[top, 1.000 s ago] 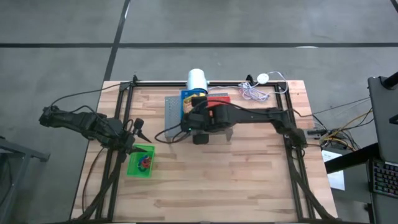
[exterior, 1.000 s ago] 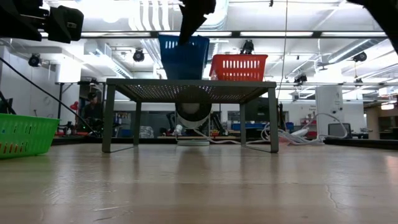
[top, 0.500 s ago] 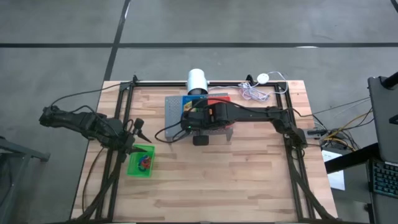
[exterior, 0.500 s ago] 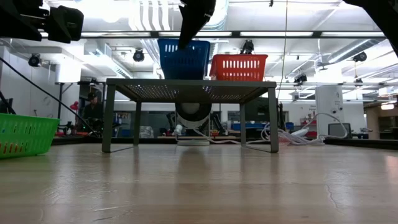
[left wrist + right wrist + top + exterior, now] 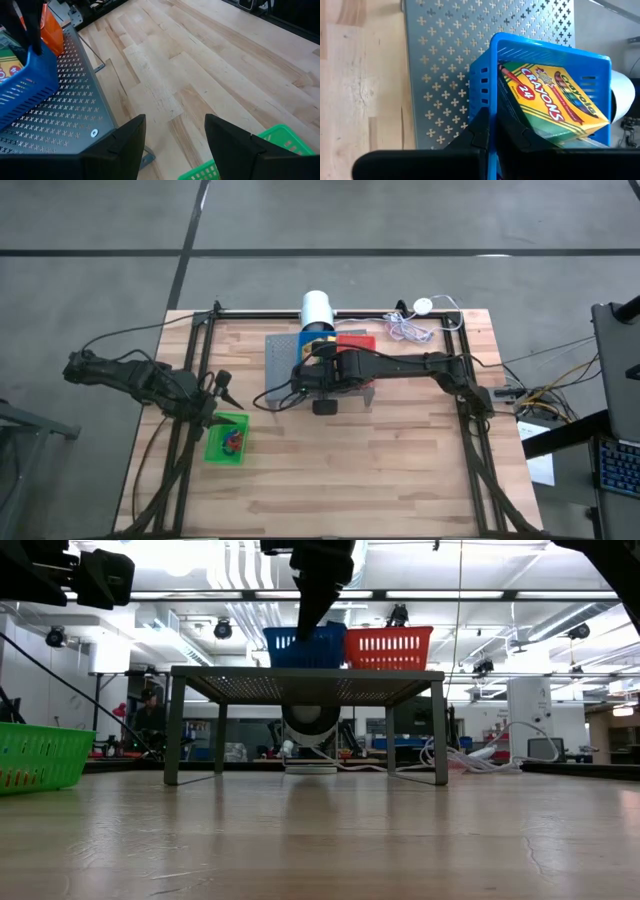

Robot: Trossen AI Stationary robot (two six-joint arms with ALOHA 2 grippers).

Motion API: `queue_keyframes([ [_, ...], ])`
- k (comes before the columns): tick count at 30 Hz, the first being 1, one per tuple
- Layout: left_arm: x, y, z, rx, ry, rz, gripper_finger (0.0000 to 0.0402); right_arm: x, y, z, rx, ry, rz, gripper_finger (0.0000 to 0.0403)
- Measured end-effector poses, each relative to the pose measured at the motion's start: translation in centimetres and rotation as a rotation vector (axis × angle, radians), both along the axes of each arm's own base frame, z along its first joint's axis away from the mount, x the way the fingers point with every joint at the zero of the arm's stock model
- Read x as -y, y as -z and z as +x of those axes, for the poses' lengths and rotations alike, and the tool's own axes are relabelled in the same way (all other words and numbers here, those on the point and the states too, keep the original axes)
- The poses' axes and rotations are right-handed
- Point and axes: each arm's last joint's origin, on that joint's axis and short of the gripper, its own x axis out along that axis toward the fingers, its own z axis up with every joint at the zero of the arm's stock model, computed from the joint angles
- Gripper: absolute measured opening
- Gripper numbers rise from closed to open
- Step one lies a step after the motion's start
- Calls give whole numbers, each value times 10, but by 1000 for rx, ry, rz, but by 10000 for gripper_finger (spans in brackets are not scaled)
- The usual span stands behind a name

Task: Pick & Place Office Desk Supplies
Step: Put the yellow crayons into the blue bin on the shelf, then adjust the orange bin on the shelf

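Two baskets share the grey stand [image 5: 445, 60]: blue basket [image 5: 550, 70] with the crayon box [image 5: 547, 102] inside, red basket [image 5: 388, 647] right beside it. Blue one's come down since a second ago. Right gripper [image 5: 492, 132] pinches its wall, closed tight. Left gripper [image 5: 175, 137] hangs spread, empty, above the green basket [image 5: 226, 438].

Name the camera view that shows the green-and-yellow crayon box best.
Right wrist view: the green-and-yellow crayon box lies tilted in the blue plastic mesh basket, label readable. Left wrist view shows only a corner; the high view shows only bits of it and the low view hides it.
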Motion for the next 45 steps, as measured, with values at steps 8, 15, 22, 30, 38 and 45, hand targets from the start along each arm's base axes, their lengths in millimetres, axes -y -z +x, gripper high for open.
queue_keyframes([
  [8, 0, 0, 0, 0, 0, 0, 209, -1, 5, 0, -16, -2, -3, 12],
  [15, 0, 0, 0, 0, 0, 0, 209, -2, 6, 1, -9, -16, 60, 13],
  [22, 0, 0, 0, 0, 0, 0, 209, -2, 6, 1, 1, 1, 71, 13],
  [30, 0, 0, 0, 0, 0, 0, 209, -3, 6, 2, 15, 9, 85, 35],
  [38, 0, 0, 0, 0, 0, 0, 209, -2, 6, 1, 8, 9, 71, 104],
  [45, 0, 0, 0, 0, 0, 0, 209, -8, 2, 0, 15, -5, -20, 130],
])
